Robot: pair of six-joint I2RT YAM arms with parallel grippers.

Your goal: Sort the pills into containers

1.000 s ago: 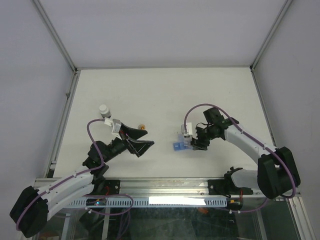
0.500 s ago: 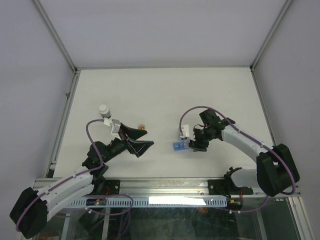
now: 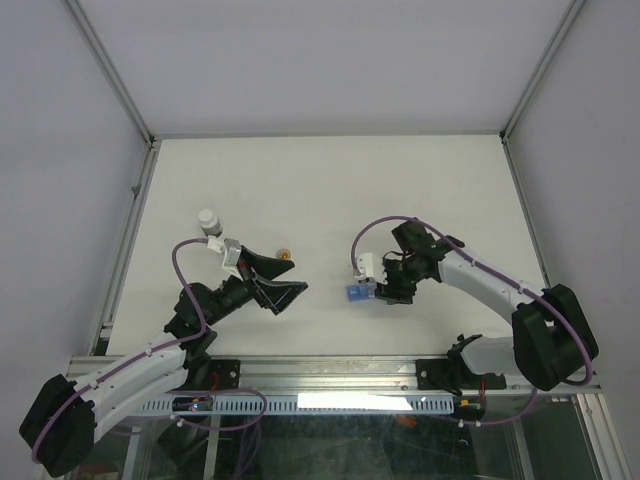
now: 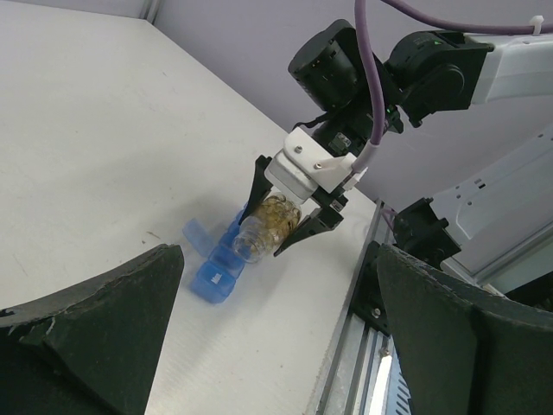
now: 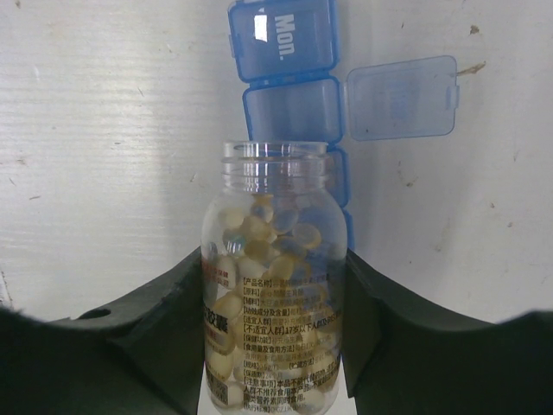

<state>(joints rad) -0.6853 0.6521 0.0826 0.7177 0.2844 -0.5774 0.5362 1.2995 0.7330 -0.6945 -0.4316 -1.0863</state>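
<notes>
Clear pill bottle [image 5: 275, 311] tight in the right claw [image 5: 275, 259], mouth over the blue organiser strip [image 5: 289, 108]; left claw [image 3: 290, 278] wide apart.

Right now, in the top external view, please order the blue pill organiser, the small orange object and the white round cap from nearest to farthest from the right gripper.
1. blue pill organiser: just beside the right gripper, on its left.
2. small orange object: farther left, slightly toward the back.
3. white round cap: farthest left.
</notes>
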